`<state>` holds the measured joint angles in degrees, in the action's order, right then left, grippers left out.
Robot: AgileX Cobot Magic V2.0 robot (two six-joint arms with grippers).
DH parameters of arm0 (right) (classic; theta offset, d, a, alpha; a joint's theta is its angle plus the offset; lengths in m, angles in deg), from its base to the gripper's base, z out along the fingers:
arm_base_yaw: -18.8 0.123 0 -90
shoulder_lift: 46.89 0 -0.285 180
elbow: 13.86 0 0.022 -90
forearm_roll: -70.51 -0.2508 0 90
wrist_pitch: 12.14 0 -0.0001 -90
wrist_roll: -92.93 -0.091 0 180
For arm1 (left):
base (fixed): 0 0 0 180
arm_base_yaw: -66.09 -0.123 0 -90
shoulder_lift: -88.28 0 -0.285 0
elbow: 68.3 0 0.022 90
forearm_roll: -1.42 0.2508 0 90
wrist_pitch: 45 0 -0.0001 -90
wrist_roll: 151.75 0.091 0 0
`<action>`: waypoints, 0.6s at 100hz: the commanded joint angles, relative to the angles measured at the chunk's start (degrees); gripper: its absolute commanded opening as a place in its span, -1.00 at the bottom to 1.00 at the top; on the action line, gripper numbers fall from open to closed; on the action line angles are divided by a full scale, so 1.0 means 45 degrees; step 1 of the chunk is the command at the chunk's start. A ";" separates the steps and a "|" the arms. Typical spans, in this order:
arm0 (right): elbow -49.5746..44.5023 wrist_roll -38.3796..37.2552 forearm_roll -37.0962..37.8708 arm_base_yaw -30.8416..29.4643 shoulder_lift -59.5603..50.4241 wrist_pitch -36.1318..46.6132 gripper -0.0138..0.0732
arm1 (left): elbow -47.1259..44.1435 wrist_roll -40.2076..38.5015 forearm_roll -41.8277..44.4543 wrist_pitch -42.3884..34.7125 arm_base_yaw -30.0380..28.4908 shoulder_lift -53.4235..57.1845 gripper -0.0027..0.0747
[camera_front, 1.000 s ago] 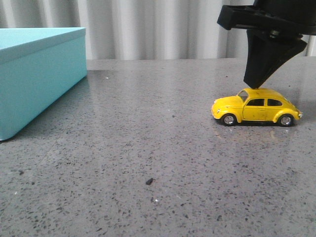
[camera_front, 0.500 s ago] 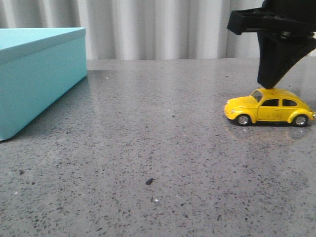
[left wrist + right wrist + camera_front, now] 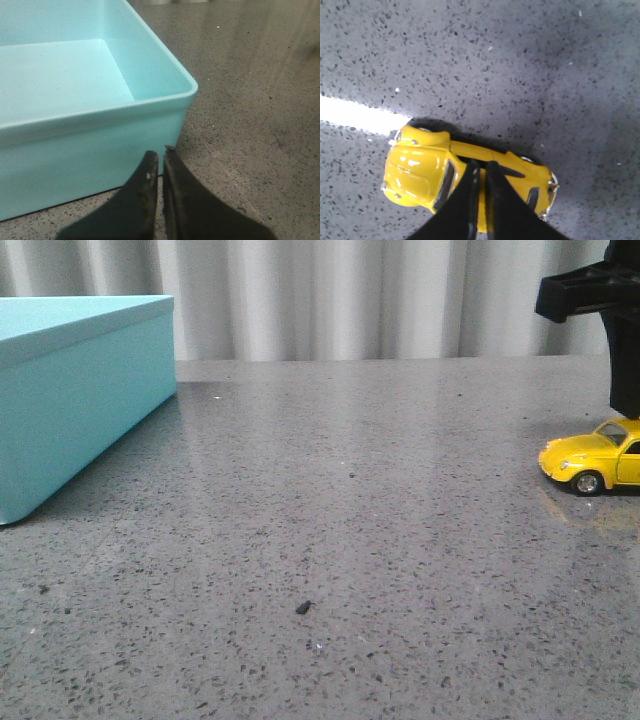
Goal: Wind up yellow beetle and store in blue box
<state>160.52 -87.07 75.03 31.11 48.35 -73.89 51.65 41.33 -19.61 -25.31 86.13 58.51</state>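
The yellow beetle [image 3: 590, 462] stands on the grey table at the far right of the front view, nose to the left, its rear cut off by the frame edge. My right gripper [image 3: 628, 412] is shut and its fingertips rest on the car's roof from above; the right wrist view shows the tips [image 3: 481, 164] on the roof of the beetle [image 3: 417, 172]. The blue box [image 3: 70, 390] stands at the far left. My left gripper [image 3: 160, 152] is shut and empty, just outside a corner of the box [image 3: 75, 135], whose inside shows open and empty.
A small dark speck [image 3: 302, 607] lies on the speckled table [image 3: 350, 540] in the front middle. A pale pleated curtain [image 3: 350, 300] hangs behind the table's back edge.
My right gripper has moved to the right with its tips on the beetle's roof, and the car has rolled backwards to the right edge of the front view. The box has not moved.
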 commanded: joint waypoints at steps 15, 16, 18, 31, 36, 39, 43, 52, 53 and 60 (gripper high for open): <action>0.1865 0.0000 0.0401 0.0632 -0.3417 0.1510 -0.78 | 0.0490 0.0001 -0.0131 -0.0827 0.0098 -0.0160 -0.99; 0.1947 0.0000 0.0401 0.0661 -0.3512 0.1510 -0.78 | 0.0490 0.0001 -0.0131 -0.0827 0.0098 -0.0160 -0.99; 0.2194 0.0000 0.0424 0.0744 -0.3790 0.1510 -0.78 | 0.0490 0.0001 -0.0131 -0.0827 0.0098 -0.0160 -0.99; 0.3229 0.0129 0.0452 0.1087 -0.5451 0.1673 -0.78 | 0.0490 0.0001 -0.0131 -0.0875 0.0098 -0.0160 -0.99; 0.3259 0.0129 0.0452 0.1087 -0.6057 0.1881 -0.78 | 0.0490 0.0001 -0.0131 -0.0933 0.0098 -0.0160 -0.99; 0.3259 0.0250 0.0477 0.1087 -0.6411 0.1941 -0.78 | 0.0490 0.0066 -0.0098 -0.0933 0.0098 -0.0160 -0.99; 0.3259 0.0567 0.0537 0.1087 -0.6860 0.1941 -0.78 | 0.0519 0.0370 -0.0068 -0.0903 0.0098 -0.0160 -0.99; 0.3259 0.0798 0.0867 0.1087 -0.7676 0.1941 -0.78 | 0.1069 0.1553 -0.0068 -0.0318 0.0098 -0.0275 -0.99; 0.3259 0.0798 0.0903 0.1087 -0.7776 0.1941 -0.78 | 0.1069 0.1553 -0.0068 -0.0264 0.0098 -0.0272 -0.99; 0.3259 0.0817 0.1234 0.1087 -0.8120 0.1941 -0.78 | 0.1706 0.2137 -0.0068 0.0149 0.0098 -0.0573 -0.99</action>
<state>173.56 -84.52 77.81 35.86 14.36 -68.95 54.33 47.22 -19.34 -22.99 86.13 57.91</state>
